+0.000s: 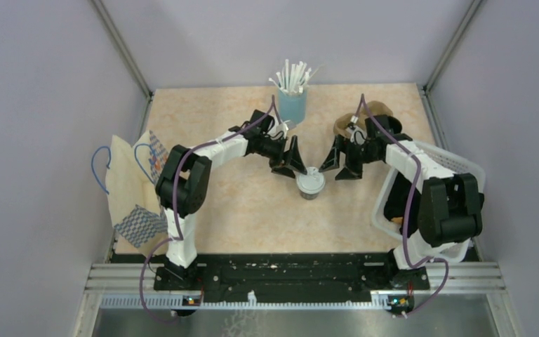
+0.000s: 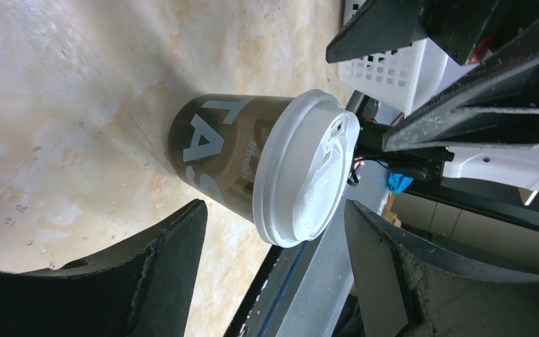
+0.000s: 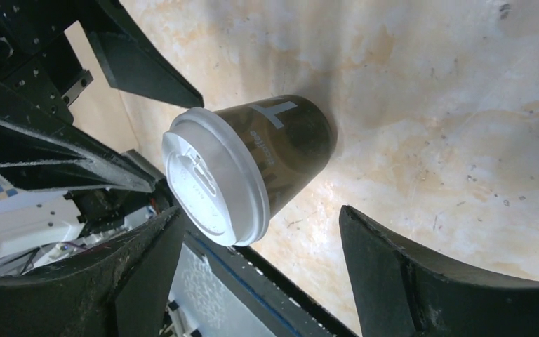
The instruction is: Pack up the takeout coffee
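Note:
The takeout coffee (image 1: pixel 310 184) is a dark brown cup with its white lid on, standing upright in the middle of the table. It also shows in the left wrist view (image 2: pixel 224 158) and the right wrist view (image 3: pixel 281 151). My left gripper (image 1: pixel 290 160) is open just left of and behind the cup, apart from it. My right gripper (image 1: pixel 342 161) is open just right of and behind it, also apart. Both wrist views show the jaws wide with the cup beyond the fingertips (image 2: pixel 179 239), not between them.
A light-blue cup of white straws (image 1: pixel 292 95) stands at the back centre. A brown paper object (image 1: pixel 365 116) lies behind the right arm. A white mesh basket (image 1: pixel 456 165) sits at the right edge. A cloth bag with patterned patches (image 1: pixel 135 186) lies at the left edge.

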`<state>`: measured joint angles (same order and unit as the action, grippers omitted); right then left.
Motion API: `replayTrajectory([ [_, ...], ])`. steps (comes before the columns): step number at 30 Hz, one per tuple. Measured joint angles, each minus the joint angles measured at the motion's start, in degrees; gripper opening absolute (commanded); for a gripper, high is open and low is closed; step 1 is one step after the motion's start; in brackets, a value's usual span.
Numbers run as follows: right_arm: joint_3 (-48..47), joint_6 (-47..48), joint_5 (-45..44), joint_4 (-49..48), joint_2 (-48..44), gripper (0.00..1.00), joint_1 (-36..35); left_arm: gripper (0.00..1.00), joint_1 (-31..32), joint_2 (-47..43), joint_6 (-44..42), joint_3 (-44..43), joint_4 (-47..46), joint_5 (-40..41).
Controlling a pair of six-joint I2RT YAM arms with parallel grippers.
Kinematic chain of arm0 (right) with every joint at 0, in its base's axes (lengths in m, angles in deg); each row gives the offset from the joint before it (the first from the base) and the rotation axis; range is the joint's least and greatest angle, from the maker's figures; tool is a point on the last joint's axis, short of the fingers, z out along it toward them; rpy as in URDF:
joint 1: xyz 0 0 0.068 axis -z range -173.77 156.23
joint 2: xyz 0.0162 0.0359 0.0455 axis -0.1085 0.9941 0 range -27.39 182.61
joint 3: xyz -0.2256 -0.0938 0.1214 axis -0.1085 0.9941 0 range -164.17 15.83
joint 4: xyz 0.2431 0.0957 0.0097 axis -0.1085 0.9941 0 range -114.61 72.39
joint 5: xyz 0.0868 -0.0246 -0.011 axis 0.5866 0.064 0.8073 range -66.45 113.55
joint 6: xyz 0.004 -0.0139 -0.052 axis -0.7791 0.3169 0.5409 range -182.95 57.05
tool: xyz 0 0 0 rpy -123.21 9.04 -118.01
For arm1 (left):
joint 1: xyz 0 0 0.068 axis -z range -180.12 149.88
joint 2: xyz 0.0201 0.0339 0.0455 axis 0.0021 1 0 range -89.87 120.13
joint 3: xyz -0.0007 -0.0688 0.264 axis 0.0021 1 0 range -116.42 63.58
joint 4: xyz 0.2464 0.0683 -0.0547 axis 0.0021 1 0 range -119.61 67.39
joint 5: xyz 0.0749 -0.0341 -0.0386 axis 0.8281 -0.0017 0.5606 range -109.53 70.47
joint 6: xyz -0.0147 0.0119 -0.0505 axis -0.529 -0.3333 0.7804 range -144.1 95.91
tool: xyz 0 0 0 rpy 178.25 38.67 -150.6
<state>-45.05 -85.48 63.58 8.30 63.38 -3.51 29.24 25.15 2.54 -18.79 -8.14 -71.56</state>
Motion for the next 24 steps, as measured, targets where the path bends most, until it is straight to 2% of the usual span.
replayTrajectory([
  [4, -0.02, -0.11, -2.29, 0.83, -0.55, 0.81, 0.04, 0.77, 0.50, 0.07, 1.38, 0.72, -1.44, -1.36],
  [8, 0.02, -0.50, -4.50, 1.36, -2.34, 0.71, 0.04, 0.73, 1.66, 0.85, 2.01, 0.72, -2.58, -2.16],
  [11, 0.26, -1.31, -4.94, 1.25, -3.72, 0.69, 0.04, 0.72, 2.45, 2.36, 2.27, 0.70, -2.91, -2.51],
  [24, 2.34, -2.56, -14.34, 2.99, -9.81, 0.68, 0.04, 0.71, 5.81, 9.01, 3.76, -6.25, -3.32, -4.55],
])
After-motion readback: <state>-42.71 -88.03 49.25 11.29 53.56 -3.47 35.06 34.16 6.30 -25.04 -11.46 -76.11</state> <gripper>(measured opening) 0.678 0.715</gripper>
